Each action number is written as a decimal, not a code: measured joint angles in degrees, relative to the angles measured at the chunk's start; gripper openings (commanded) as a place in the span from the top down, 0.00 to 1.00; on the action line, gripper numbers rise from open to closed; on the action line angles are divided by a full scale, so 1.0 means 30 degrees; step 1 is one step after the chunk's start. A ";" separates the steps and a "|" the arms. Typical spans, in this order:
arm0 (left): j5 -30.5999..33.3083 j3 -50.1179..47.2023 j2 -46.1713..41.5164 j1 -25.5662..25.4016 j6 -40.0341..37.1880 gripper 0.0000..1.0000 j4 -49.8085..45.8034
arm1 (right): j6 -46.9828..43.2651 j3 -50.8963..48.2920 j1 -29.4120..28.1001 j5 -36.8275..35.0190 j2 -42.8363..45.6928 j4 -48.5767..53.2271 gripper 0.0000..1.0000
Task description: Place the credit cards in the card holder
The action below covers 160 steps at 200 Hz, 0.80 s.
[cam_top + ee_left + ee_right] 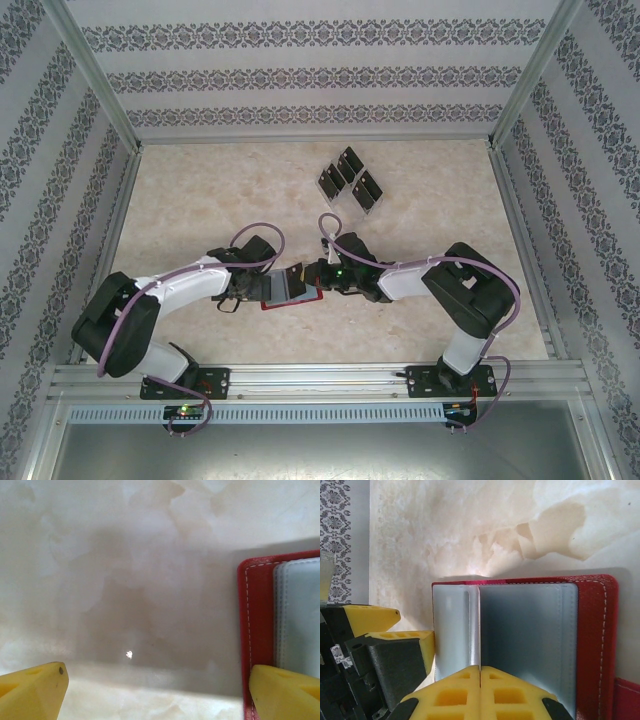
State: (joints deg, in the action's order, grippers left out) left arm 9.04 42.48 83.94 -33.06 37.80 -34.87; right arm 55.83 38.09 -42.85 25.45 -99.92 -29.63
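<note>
The card holder [290, 293], a red wallet, lies open on the table between my two grippers, its grey inside [530, 635] facing up. My right gripper [480, 672] is shut on a thin black credit card and holds it over the open card holder. At the card holder's left edge [255, 625] my left gripper [160, 695] stands open, one yellow fingertip [285, 692] over the red edge and the other over bare table. The other credit cards [350, 180], several black ones, stand in a clear rack at the back of the table, well away from both grippers.
The marble-look table [200, 200] is fenced by patterned walls and a metal frame. The clear rack [331, 194] stands at the back centre. The left gripper's yellow fingers [375, 620] sit close beside the card holder in the right wrist view.
</note>
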 measured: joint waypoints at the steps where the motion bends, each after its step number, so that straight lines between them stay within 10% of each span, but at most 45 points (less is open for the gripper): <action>1: 0.0000 0.0000 0.0007 0.0000 0.0000 0.06 0.0007 | 0.0000 0.0000 0.0000 0.0000 0.0000 -0.0007 1.00; 160: -0.0080 -0.0124 0.0007 -0.0007 0.0058 0.06 0.0270 | 0.1362 -0.0342 0.0000 0.0678 -0.0670 -0.1749 1.00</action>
State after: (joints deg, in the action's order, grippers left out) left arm 8.80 42.11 83.96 -33.08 37.98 -34.06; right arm 59.92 37.06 -42.85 27.49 -101.93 -34.87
